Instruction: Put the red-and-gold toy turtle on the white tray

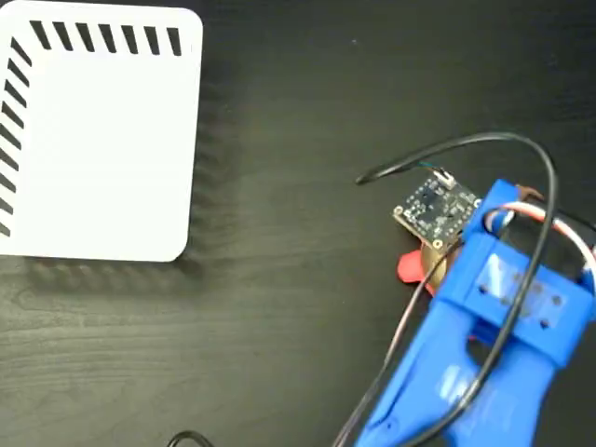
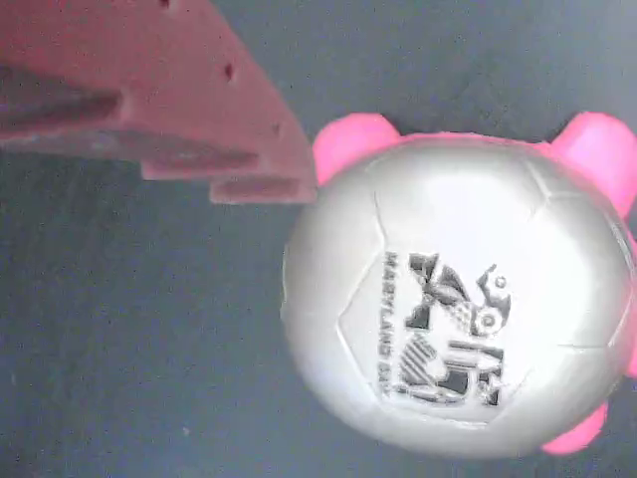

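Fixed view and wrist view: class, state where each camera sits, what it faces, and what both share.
Fixed view: overhead, looking straight down on the dark wooden table, the white striped tray and the blue arm.
Wrist view: on the arm, looking down close at the red-and-gold toy turtle; one reddish gripper finger shows.
Shared: the turtle, mostly hidden under the arm from overhead.

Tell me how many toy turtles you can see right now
1. The red-and-gold toy turtle lies on the dark table at lower right in the fixed view, mostly hidden under the blue arm, far from the white tray. More could hide beneath the arm.
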